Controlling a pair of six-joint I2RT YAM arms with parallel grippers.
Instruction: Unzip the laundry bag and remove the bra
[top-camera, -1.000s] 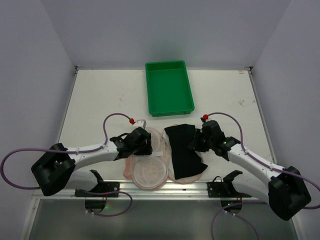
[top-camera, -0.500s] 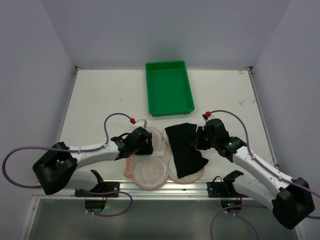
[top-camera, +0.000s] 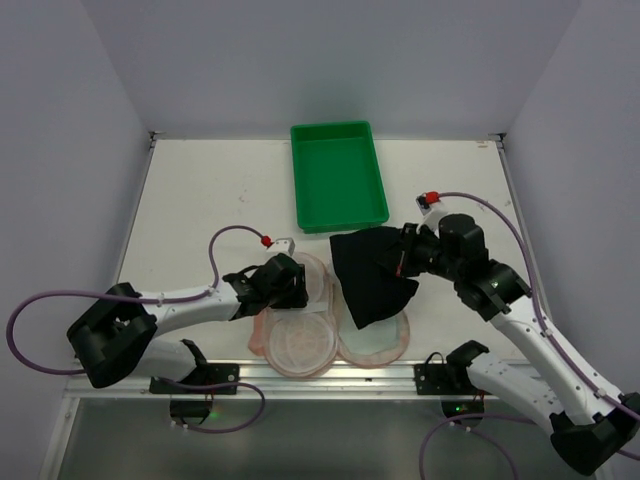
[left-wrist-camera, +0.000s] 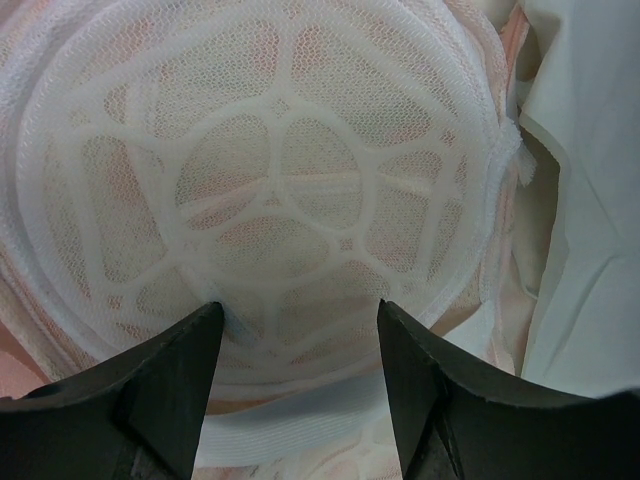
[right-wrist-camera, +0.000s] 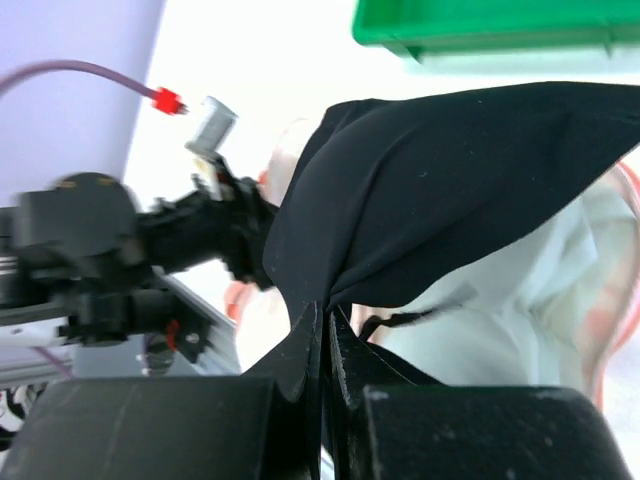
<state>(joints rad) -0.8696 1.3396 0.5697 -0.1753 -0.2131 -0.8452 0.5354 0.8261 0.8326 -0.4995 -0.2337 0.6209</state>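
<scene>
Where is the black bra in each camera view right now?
Top external: bra centre-right, held by right gripper.
Left wrist: not in view.
Right wrist: bra fills the centre, pinched at the bottom.
Shared landmark: the laundry bag, in all three.

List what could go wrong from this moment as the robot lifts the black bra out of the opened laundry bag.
1. The right gripper pinches only a fold of the bra; the fabric could slip free.
2. The bra's lower end hangs over the laundry bag, and a thin strap trails there; it may snag and drag the bag.
3. The left gripper is open over the mesh lobe, not clamping, so the bag might lift along.
</scene>
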